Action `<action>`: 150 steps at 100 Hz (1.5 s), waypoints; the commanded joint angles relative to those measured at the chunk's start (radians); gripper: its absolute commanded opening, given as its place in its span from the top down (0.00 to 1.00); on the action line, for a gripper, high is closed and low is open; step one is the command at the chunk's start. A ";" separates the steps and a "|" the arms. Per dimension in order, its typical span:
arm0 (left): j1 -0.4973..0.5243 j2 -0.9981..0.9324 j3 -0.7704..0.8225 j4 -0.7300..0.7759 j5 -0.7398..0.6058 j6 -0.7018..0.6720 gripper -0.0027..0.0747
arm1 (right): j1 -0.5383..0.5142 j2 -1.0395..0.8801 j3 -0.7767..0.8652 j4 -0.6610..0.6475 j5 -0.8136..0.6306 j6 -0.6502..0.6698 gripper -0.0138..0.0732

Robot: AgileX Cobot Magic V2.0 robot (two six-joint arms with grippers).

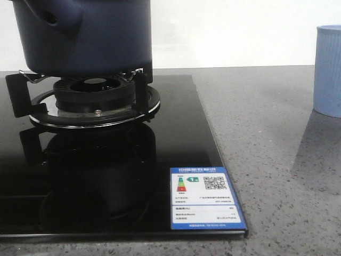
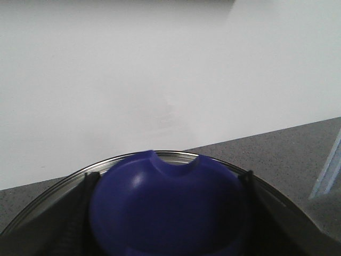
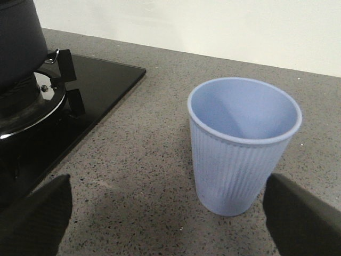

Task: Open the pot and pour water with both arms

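Note:
The dark navy pot (image 1: 88,34) sits on the gas burner (image 1: 96,96); its top is cut off in the front view. In the left wrist view my left gripper (image 2: 168,180) is shut on the lid's round blue knob (image 2: 170,208), one black finger pressed against each side. The lid's steel rim (image 2: 176,155) curves behind the knob. Whether the lid rests on the pot is hidden. My right gripper (image 3: 166,186) is open just above the counter. The pale blue ribbed cup (image 3: 240,144) stands empty just ahead of it, nearer one finger (image 3: 298,213) and untouched.
The black glass hob (image 1: 176,138) carries a label sticker (image 1: 205,198) at its front corner. Grey speckled counter (image 1: 266,138) lies right of it, with the cup (image 1: 329,69) at the far right edge. A white wall (image 1: 229,32) stands behind.

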 commanded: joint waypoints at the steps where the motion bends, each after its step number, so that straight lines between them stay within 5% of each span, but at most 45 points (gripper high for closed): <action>1: -0.008 -0.022 -0.038 0.015 -0.107 -0.002 0.48 | -0.002 0.000 -0.025 -0.027 0.013 0.001 0.08; 97: -0.055 0.045 -0.039 0.061 -0.148 -0.002 0.48 | 0.020 0.000 -0.025 -0.027 0.020 0.001 0.08; 122: -0.055 0.045 -0.039 0.061 -0.158 -0.002 0.24 | 0.020 0.000 -0.025 -0.027 0.020 0.001 0.08; 150: -0.055 -0.088 -0.042 0.060 -0.155 -0.002 0.24 | 0.042 0.000 -0.029 -0.025 0.031 0.001 0.08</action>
